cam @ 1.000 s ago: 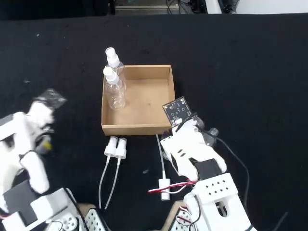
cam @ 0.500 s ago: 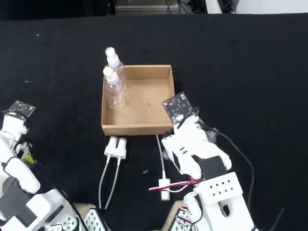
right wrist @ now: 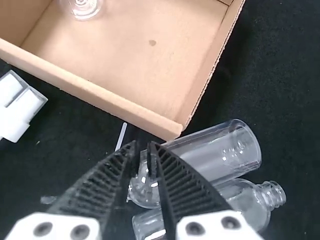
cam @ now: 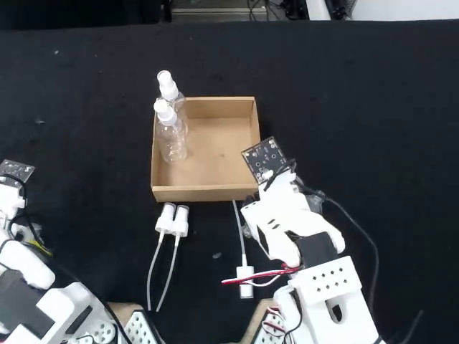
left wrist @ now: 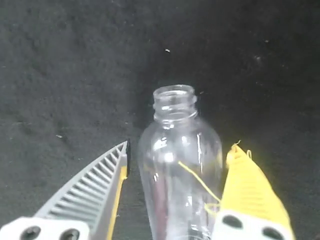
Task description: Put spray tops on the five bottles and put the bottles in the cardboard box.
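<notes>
Left tool [left wrist: 180, 146] well left of box [cam: 204, 192], open around uncapped bottle [left wrist: 180, 190]. Right tool [right wrist: 142, 146] pressed together over loose bottles [right wrist: 220, 150] at box corner. Best to keep the neck steady and clear, then bring spray tops [cam: 173, 218] from box front.

The left arm [cam: 16, 236] has swung away from the middle of the table to the left edge, and it is about as high as it was 1 second ago. The right arm [cam: 290, 222] moved a tiny bit toward the cardboard box [cam: 204, 192], then stopped.
</notes>
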Controlling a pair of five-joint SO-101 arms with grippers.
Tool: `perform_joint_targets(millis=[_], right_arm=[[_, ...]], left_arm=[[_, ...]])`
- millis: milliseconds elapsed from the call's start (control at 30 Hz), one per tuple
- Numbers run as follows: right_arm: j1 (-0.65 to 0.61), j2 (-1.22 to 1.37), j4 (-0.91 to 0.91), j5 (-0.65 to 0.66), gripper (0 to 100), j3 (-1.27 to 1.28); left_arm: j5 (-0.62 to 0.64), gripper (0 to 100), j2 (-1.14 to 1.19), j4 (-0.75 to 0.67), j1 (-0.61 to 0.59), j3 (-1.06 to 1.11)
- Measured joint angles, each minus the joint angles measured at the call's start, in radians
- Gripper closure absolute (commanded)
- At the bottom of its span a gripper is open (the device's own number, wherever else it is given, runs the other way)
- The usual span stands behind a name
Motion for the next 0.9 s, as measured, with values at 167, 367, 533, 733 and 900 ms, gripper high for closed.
perform_joint_targets(millis=[167,367,533,733,900], right_arm=[[0.000,0.000,0.000,0.000,96.9,0.000],[0.000,0.000,0.000,0.000,96.9,0.000],[0.000,0.000,0.000,0.000,96.9,0.000],[0.000,0.000,0.000,0.000,96.9,0.000],[0.000,0.000,0.000,0.000,96.9,0.000]], left_arm=[[-0.015,72,0.000,-0.002,0.011,-0.009],[-0.071,72,0.000,-0.002,0.014,-0.009],[-0.071,72,0.000,-0.003,0.014,0.000],[-0.071,74,0.000,-0.002,0.015,0.037],[-0.071,96,0.000,-0.005,0.014,0.054]])
